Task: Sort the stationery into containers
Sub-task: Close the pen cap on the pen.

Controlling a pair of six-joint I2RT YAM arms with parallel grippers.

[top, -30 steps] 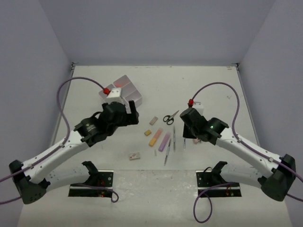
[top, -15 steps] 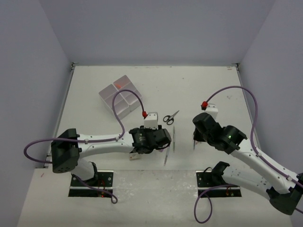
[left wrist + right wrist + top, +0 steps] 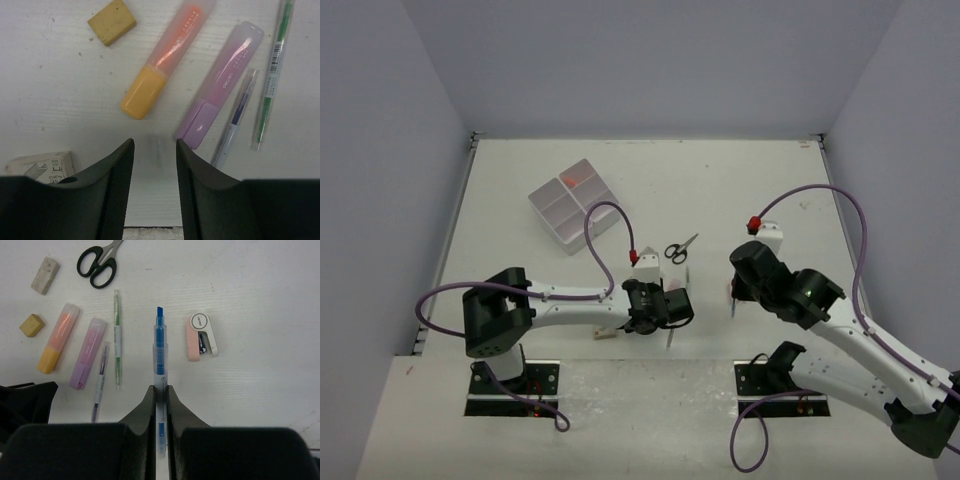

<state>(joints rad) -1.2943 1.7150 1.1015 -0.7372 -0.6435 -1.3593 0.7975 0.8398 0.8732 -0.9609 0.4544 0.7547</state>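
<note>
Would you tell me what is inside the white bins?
The bins hold a small red item in the far compartment; the others look bare, though walls hide some floor.

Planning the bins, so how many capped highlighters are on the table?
2. The orange highlighter lies beside the yellow eraser; the purple highlighter lies alongside it, between it and a thin pen. More may be hidden from view.

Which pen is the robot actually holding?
The blue pen, pinched in the right claw; the green pen and purple pen lie free on the table.
</note>
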